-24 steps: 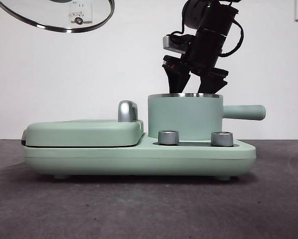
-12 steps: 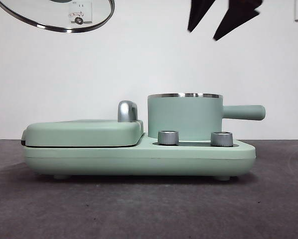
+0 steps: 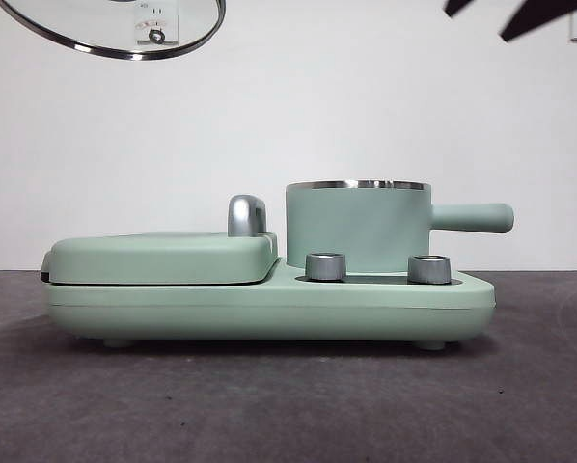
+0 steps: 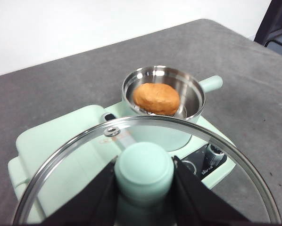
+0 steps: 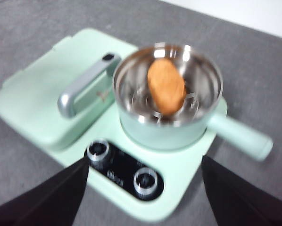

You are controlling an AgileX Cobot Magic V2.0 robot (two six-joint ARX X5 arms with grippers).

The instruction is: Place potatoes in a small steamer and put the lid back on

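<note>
The potatoes (image 5: 166, 87) are one golden-brown oval lump lying inside the small steamer (image 5: 169, 132), a mint-green pot with a steel rim and a straight side handle. In the front view the steamer (image 3: 358, 227) stands on the right half of the cooker base, and its wall hides the potato. My right gripper (image 5: 145, 162) hangs open and empty high above the pot; only its black tips (image 3: 477, 21) show at the top right. My left gripper (image 4: 143, 169) is shut on the mint-green knob of the clear glass lid (image 3: 110, 29), held high at the upper left, away from the pot.
The flat mint-green griddle cover (image 3: 163, 256) with its chrome handle (image 3: 247, 214) lies shut on the base's left half. Two silver dials (image 3: 326, 266) sit in front of the pot. The pot's handle (image 3: 472, 217) sticks out to the right. Grey tabletop (image 3: 288, 405) surrounds the cooker.
My right gripper has risen out of the pot's mouth and moved up to the right, now almost out of the front view. The lid has stayed held at the upper left.
</note>
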